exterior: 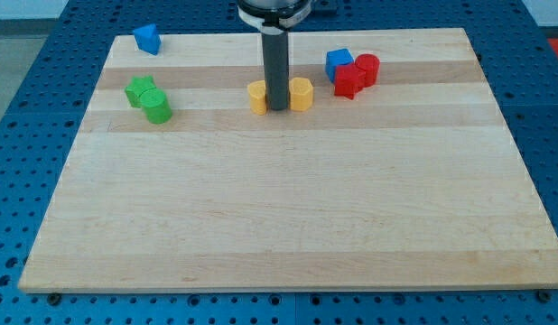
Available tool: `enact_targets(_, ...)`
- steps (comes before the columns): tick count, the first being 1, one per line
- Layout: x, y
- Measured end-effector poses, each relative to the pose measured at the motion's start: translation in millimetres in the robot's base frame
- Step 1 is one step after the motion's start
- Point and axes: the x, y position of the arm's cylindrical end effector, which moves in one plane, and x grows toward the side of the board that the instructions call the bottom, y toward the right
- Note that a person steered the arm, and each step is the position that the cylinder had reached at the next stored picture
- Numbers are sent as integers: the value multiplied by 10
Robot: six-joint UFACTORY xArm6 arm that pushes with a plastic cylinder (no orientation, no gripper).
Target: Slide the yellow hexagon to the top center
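Yellow hexagon [301,94] is sitting in the upper middle of the table [279,226], just right of the rod, touching or nearly touching it. A second yellow block [257,96] is sitting just left of the rod; its shape cannot be made out. My tip [278,108] is being held between the two yellow blocks, right at their level.

No hand is being carried: the rig is ending in a plain dark rod, so nothing is being gripped.

Progress, as judged: hexagon is already being kept near centre across the width, but a strip of bare wood is still lying between it and the top edge. What is left looks like a short push toward the view's top, with the tip first being brought round below the hexagon.

Other blocks: blue block [147,39] at top left; two green ones [149,99] touching, at left; blue cube [339,63] against a red pair [356,75] at the right.

Materials: table is pale wood in glued strips, smooth and matte. Blocks look like hard moulded pieces, slightly glossy. Blue perforated plate [26,135] is lying under the table.
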Motion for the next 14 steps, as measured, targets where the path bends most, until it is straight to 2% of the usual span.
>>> enact_targets(1,167,-6)
enact_targets(2,492,234)
enact_targets(3,458,560)
enact_targets(5,-533,153)
enact_targets(6,-814,-57)
enact_targets(8,-556,-665)
enact_targets(9,-709,-849)
enact_targets(11,-873,-401)
enact_targets(13,-1045,-896)
enact_targets(14,-1046,-504)
